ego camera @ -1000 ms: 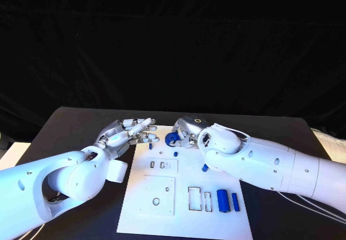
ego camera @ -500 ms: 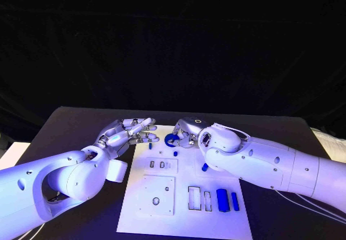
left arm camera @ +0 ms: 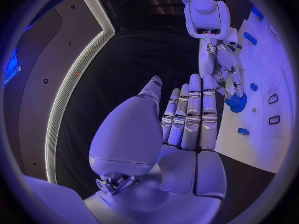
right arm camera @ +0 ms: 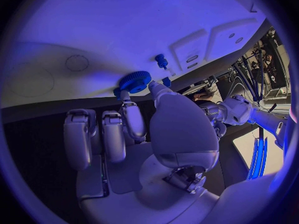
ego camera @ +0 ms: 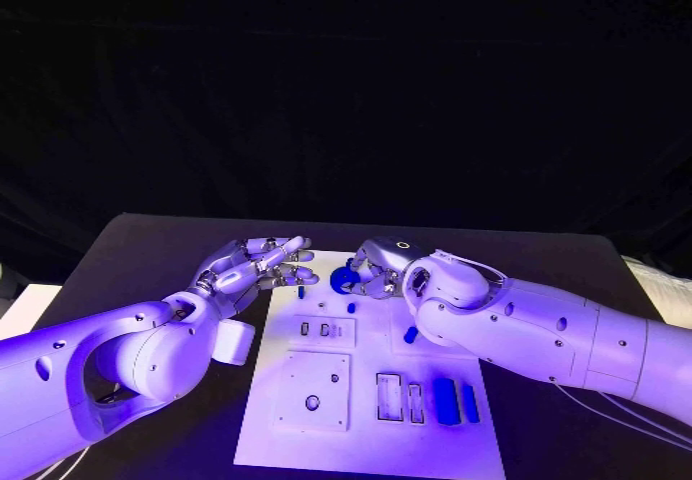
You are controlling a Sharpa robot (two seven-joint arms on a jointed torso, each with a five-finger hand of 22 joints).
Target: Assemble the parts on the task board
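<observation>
The white task board [ego camera: 325,395] lies mid-table. At its far edge my right hand [ego camera: 378,266] pinches a blue gear [ego camera: 343,281] between thumb and a finger; the right wrist view shows the gear [right arm camera: 135,80] down at the board's surface, close to a small blue peg [right arm camera: 161,60]. My left hand [ego camera: 260,264] hovers beside the board's far left corner, fingers straight and holding nothing [left arm camera: 187,119]. The left wrist view also shows the right hand [left arm camera: 218,59] on the gear [left arm camera: 236,102]. Small blue pieces [ego camera: 300,293] [ego camera: 351,307] [ego camera: 411,335] lie on the board.
Two blue bars [ego camera: 444,400] [ego camera: 470,402] lie side by side near the board's near right corner, next to rectangular slots [ego camera: 388,396]. A raised square with a round hole [ego camera: 313,403] sits at the near left. Black table [ego camera: 159,250] surrounds the board.
</observation>
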